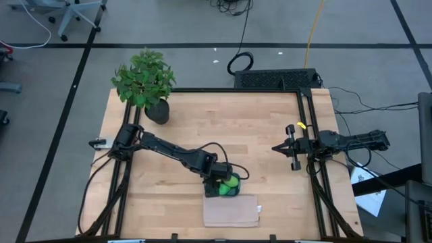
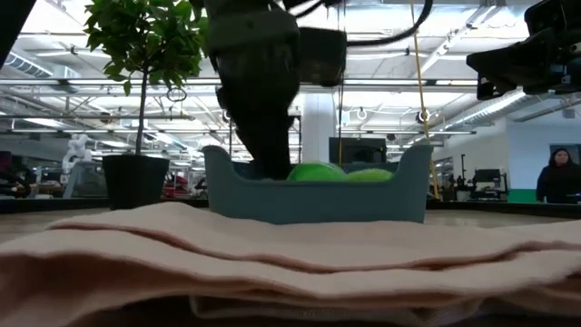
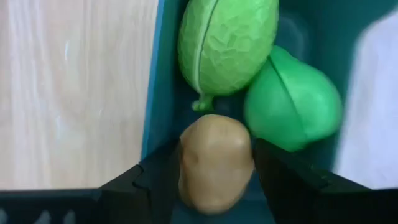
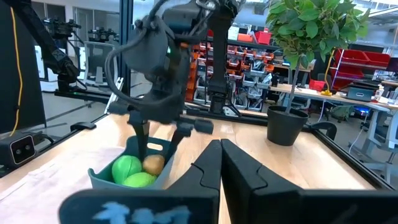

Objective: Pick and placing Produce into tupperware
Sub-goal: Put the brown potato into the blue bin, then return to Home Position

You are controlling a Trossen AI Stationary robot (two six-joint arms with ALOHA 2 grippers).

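Pale matt wooden table [image 1: 256,128]; smooth teal plastic tupperware [image 2: 318,198]; soft folded beige cloth [image 1: 231,211]; glossy green produce, one wrinkled [image 3: 227,43], one smooth [image 3: 295,106]; matt tan piece [image 3: 214,163].

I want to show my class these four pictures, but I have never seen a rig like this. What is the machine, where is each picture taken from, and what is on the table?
It is a robot with two dark arms at a wooden table. One picture looks straight down, one looks level across the tabletop, and one comes from each wrist. The left gripper is down inside a teal container, its fingers either side of a tan potato beside two green fruits. The right gripper waits at the table's right side, shut. A beige cloth and a potted plant are also there.
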